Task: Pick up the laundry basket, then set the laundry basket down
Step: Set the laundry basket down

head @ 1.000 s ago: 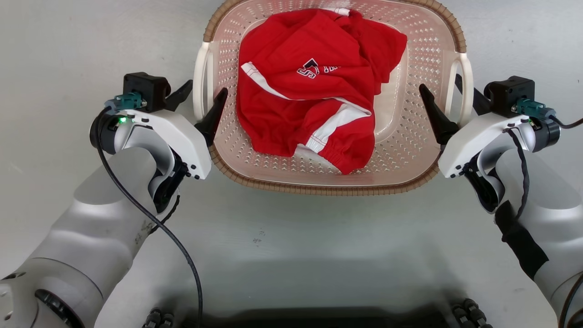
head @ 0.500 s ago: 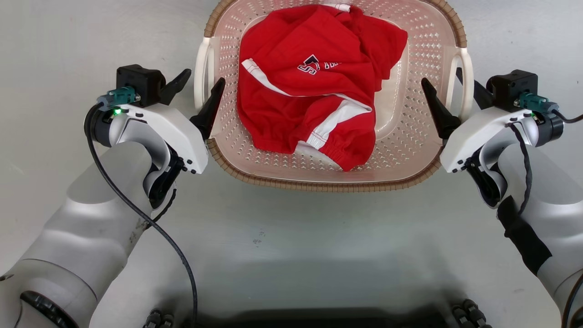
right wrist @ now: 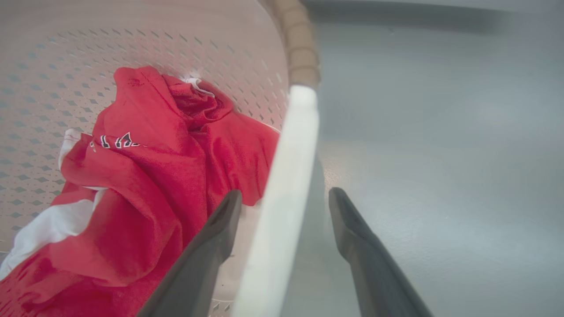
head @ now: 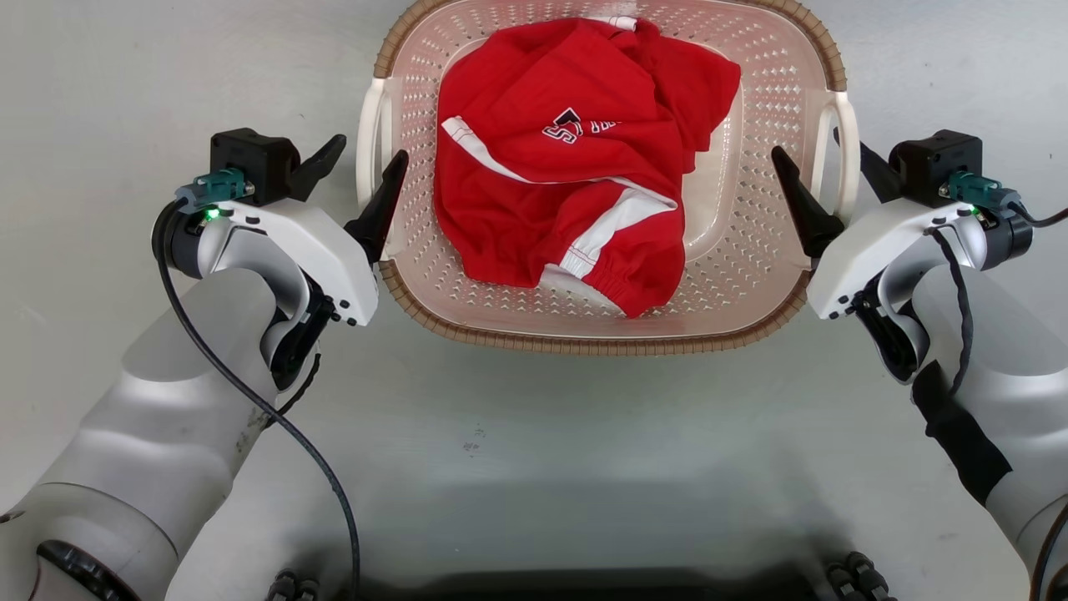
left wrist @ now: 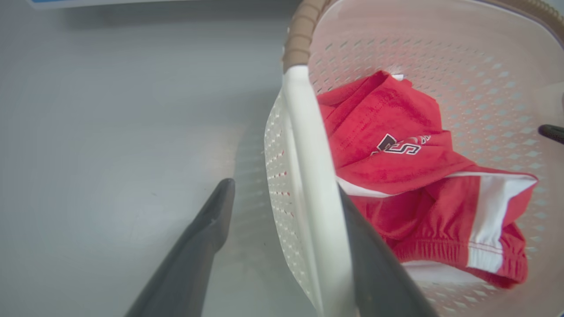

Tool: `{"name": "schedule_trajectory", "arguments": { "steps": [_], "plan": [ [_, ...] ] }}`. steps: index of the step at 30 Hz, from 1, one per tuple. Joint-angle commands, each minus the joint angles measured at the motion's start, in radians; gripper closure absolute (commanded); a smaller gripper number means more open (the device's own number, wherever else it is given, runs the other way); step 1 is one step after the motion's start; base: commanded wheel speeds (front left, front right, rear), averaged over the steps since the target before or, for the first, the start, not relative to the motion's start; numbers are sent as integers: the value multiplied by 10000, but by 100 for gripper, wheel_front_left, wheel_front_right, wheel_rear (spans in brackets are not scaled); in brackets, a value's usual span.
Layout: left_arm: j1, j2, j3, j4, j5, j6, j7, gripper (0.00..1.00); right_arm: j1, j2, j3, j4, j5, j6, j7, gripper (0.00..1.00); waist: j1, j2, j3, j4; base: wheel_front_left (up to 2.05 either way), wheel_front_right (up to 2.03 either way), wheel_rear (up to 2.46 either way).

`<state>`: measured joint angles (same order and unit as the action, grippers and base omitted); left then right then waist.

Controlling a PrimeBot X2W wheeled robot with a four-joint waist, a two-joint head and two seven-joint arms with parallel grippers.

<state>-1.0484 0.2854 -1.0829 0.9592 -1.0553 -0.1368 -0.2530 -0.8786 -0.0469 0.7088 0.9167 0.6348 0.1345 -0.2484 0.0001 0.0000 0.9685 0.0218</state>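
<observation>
Straddling the white side handles, the left gripper (head: pixel 370 150) and right gripper (head: pixel 819 150) stand wide open, one finger inside and one outside each handle, clamping nothing. The laundry basket (head: pixel 601 344) rests on the grey floor (head: pixel 125 83) between both arms, carrying a red garment (head: pixel 576 167). Expect a light, fairly stiff plastic shell with smooth, possibly slippery handles. Grip the left handle (left wrist: pixel 304 176) and right handle (right wrist: pixel 286 185) mid-span, closing both together to keep the load level.
</observation>
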Motion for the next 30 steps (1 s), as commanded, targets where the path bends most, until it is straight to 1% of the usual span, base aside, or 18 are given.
{"name": "schedule_trajectory", "arguments": {
  "steps": [1, 16, 30],
  "plan": [
    [329, 453, 242, 19, 85, 61, -87, 0, 418, -33, 137, -119, 174, -38, -134, 0, 0, 0, -5, -2, 0, 0, 0],
    [524, 452, 338, 38, 191, 61, -87, 0, 448, -33, 298, -255, 333, -38, -134, 0, 0, 0, -281, -61, 0, 0, 0],
    [993, 558, 247, 199, -35, 61, -87, 0, 594, -33, 598, -240, 689, -38, -134, 0, 0, 0, -1123, -193, 0, 0, 0]
  ]
}}
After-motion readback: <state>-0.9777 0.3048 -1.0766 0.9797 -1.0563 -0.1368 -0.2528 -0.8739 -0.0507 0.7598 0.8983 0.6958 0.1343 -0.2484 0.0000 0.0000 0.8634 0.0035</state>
